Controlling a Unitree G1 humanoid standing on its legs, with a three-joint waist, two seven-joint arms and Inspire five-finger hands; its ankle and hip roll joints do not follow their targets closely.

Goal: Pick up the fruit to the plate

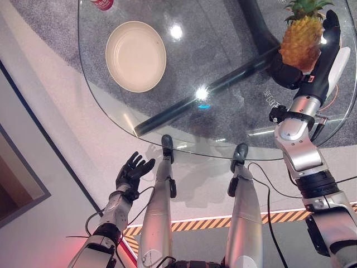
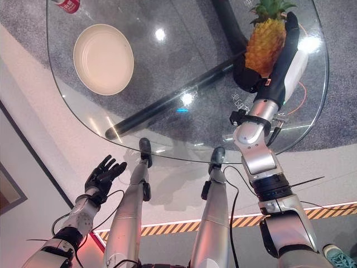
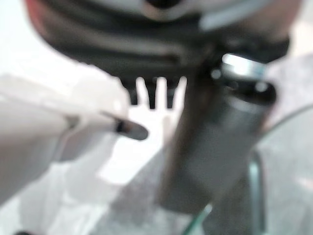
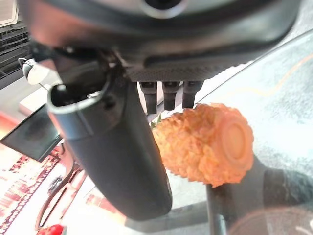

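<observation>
An orange pineapple [image 1: 301,42] with a green crown lies at the far right of the glass table [image 1: 223,120]. My right hand [image 1: 329,50] is right beside it on its right, open, with straight fingers running along the fruit. In the right wrist view the pineapple [image 4: 205,144] sits between the thumb [image 4: 112,147] and the fingers [image 4: 168,95]; I cannot tell whether they touch it. A bare cream plate [image 1: 135,56] sits at the table's far left. My left hand [image 1: 134,170] hangs open below the table's near edge, holding nothing.
A red can [image 1: 102,4] stands at the table's far edge, just beyond the plate. A dark table leg [image 1: 212,92] runs diagonally under the glass. A yellow-and-black striped line [image 1: 212,223] marks the floor near me.
</observation>
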